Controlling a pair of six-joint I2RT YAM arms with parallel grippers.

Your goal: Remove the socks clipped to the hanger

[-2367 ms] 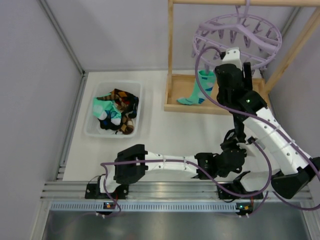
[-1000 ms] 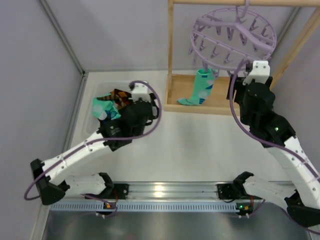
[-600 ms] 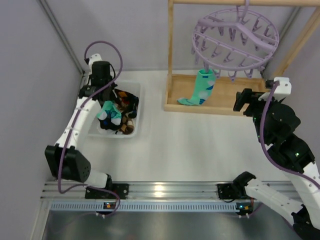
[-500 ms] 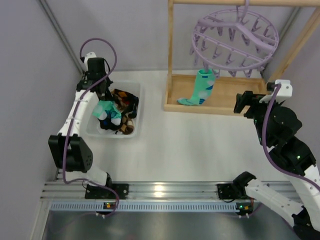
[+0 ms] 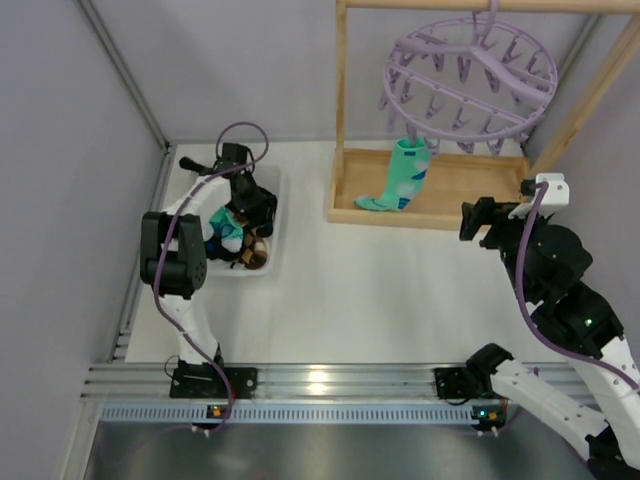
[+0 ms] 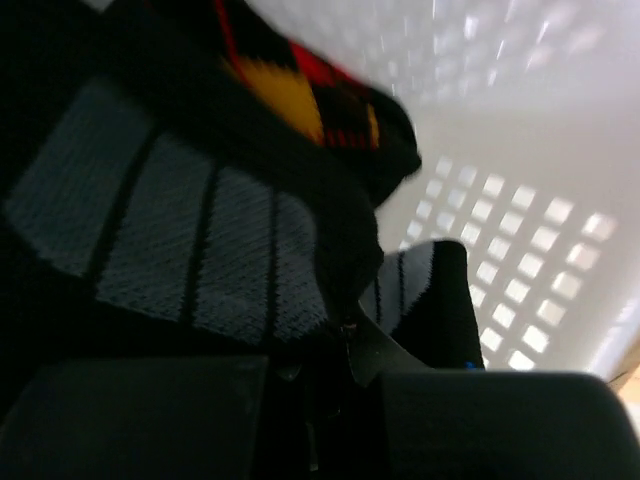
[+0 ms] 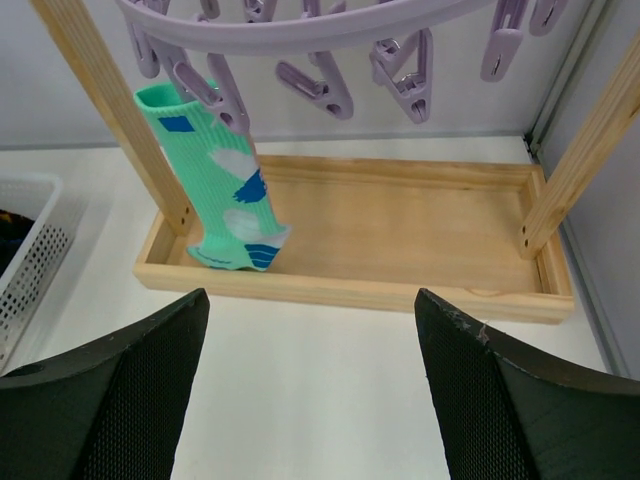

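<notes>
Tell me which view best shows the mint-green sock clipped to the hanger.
Right wrist: the sock hangs close, whole and unobstructed under the hanger. Top external shows it smaller, from above. Left wrist misses it, seeing only basket socks.

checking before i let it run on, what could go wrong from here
The sock hangs close beside the rack post, so the open right gripper may knock the wood going in. The hanger hangs free, so a pull might swing it. The shut left gripper lies among binned socks and might drag one out.
</notes>
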